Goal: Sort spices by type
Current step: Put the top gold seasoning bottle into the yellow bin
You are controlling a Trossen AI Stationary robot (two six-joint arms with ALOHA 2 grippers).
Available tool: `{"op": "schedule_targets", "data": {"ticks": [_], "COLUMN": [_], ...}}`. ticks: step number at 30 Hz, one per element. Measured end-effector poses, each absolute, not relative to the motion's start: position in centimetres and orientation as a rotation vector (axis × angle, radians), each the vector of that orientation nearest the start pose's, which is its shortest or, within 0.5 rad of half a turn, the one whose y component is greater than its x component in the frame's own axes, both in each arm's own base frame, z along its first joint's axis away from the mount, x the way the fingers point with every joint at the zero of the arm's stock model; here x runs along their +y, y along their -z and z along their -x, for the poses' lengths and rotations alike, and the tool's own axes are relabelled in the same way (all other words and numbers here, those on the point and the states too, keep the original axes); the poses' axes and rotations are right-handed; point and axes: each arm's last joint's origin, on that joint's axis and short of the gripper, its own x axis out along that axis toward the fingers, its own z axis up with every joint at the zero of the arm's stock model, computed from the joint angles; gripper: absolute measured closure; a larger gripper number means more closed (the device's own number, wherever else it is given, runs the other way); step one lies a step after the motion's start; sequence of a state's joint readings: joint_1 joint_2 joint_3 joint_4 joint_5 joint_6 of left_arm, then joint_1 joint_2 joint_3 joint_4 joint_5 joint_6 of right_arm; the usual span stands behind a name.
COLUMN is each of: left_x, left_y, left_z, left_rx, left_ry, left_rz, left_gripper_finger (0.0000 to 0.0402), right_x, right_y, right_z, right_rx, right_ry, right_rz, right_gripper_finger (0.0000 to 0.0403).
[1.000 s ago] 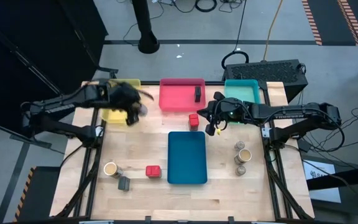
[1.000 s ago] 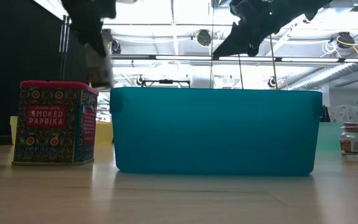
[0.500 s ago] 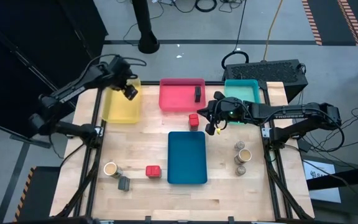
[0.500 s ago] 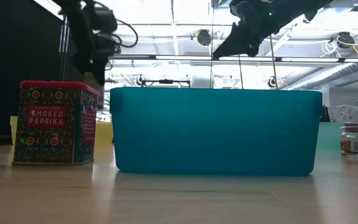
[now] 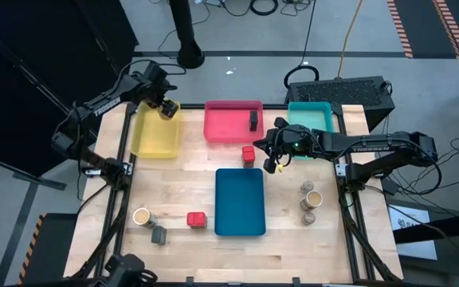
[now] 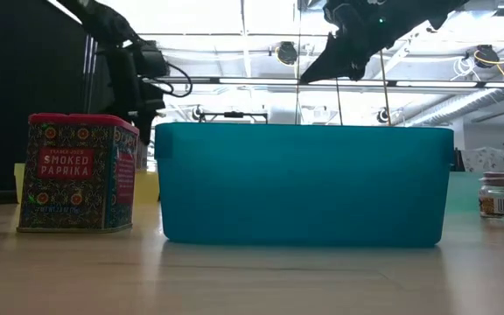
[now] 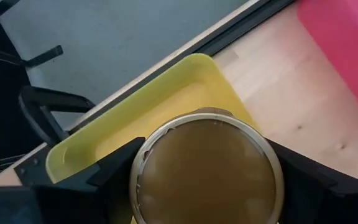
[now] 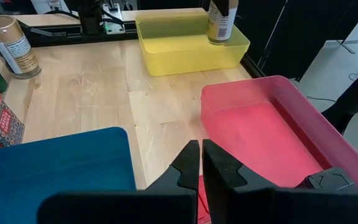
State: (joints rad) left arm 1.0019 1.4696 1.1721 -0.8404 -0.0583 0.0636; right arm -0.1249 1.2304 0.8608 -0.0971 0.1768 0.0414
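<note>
- The wooden table (image 5: 182, 191) carried four trays. The blue tray (image 5: 240, 201) lay near the centre. The yellow tray (image 5: 154, 137) was at about 10 o'clock from it, the red tray (image 5: 231, 123) at 12 o'clock and the teal tray (image 5: 315, 116) at about 1 o'clock.
- The left gripper (image 5: 166, 109) hung over the far corner of the yellow tray. It held a tan jar (image 7: 207, 168) between its fingers (image 7: 120, 168), which stood wide around the jar's round body. The right wrist view showed this jar upright, above the yellow tray.
- The right gripper (image 5: 271, 165) was just beside the far right corner of the blue tray, at about 1 o'clock from the tray's centre. Its fingers (image 8: 188, 163) were pressed together and held nothing.
- A dark box (image 5: 254, 120) stood inside the red tray, at the right wall.
- One red box (image 5: 249, 155) stood between the red tray and the blue tray. Another red box (image 5: 196, 219) stood at 8 o'clock from the blue tray, just beside it; the low view showed the label "Smoked Paprika" on it.
- At the left near part of the table were a tan jar and a small grey box (image 5: 159, 235), near each other.
- At 3 o'clock from the blue tray stood three small round jars (image 5: 311, 199), close together.
</note>
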Motion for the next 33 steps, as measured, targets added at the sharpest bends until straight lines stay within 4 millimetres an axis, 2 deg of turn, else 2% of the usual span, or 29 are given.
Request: {"op": "schedule_targets", "data": {"ticks": [18, 26, 33], "left_x": [24.4, 23.9, 24.0], "left_y": [-26.4, -23.8, -22.7], "left_z": [-15.5, -15.0, -15.0], "left_rx": [1.037, 1.083, 1.047], "left_ry": [-0.876, -0.874, -0.888], "left_rz": [0.488, 0.521, 0.502], "left_gripper_finger": [0.0122, 0.0122, 0.0122], "right_x": [-3.8, -3.8, -3.8], "right_y": [-27.6, -27.6, -27.6], "right_z": [-26.5, -26.5, -26.5], "right_rx": [0.462, 0.464, 0.464], "right_ry": [0.306, 0.306, 0.306], "right_rz": [-0.028, -0.028, -0.023], "right_gripper_finger": [0.0403, 0.0403, 0.0403]}}
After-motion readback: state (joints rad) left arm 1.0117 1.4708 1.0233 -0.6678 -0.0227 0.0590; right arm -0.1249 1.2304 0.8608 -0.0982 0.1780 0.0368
